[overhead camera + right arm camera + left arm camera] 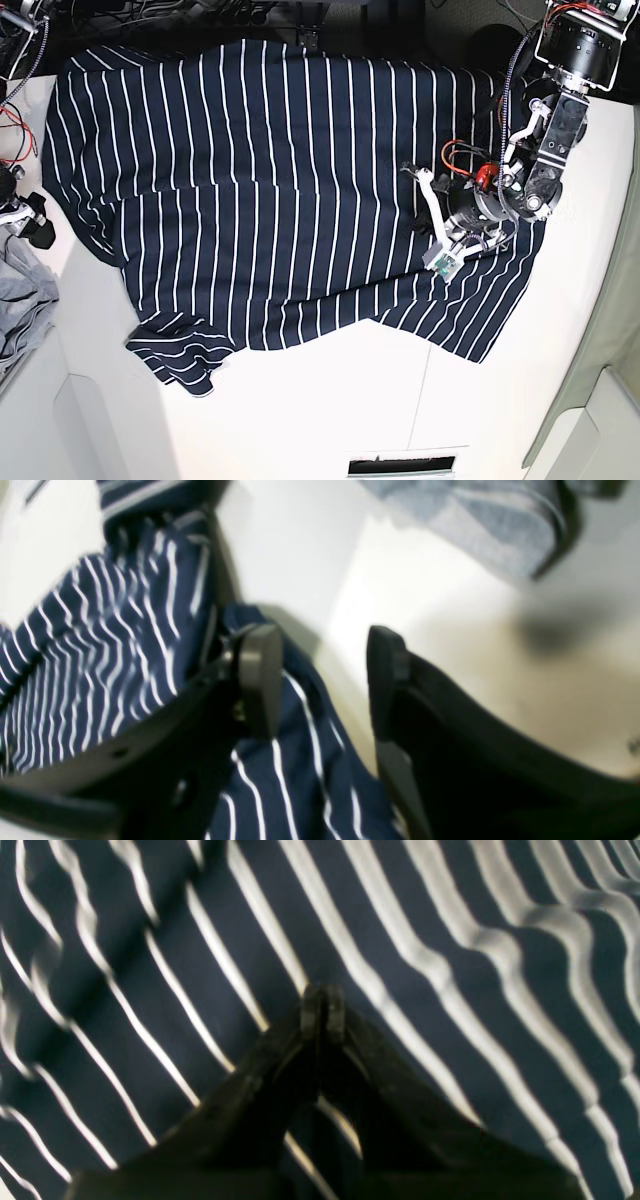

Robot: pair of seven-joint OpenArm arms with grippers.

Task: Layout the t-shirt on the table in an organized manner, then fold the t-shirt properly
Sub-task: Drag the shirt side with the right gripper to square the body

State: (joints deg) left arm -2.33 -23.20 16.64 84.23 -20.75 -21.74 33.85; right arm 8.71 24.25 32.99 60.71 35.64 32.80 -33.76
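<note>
Closest to your left wrist lens, the left pincer [322, 1012] has its two dark fingertips pressed together, with the t-shirt [450, 965] filling the whole view right behind them; from here you cannot tell whether any cloth is pinched between the tips. In the base view that same left pincer [447, 258] sits low over the t-shirt [260, 200] toward the garment's right side, its arm coming down from the top right corner. The shirt, dark navy with thin white stripes, lies spread across the upper part of the white desk [330, 410], mostly flat, with one rumpled fold at its lower left and an angled flap at its lower right. Bare desk runs below it, crossed by a thin dark seam. At the left edge of the base view you can see a grey cloth [20, 300] bunched on the desk, and dark cables run along the top edge behind the shirt. In your right wrist view the right pincer [320, 675] stands with its fingers well apart, holding nothing; striped fabric of the t-shirt [100, 645] lies under and beside its left finger [257, 677], while pale desk [450, 630] shows past the other. The grey cloth [480, 515] lies at the top of that view, apart from the shirt.
</note>
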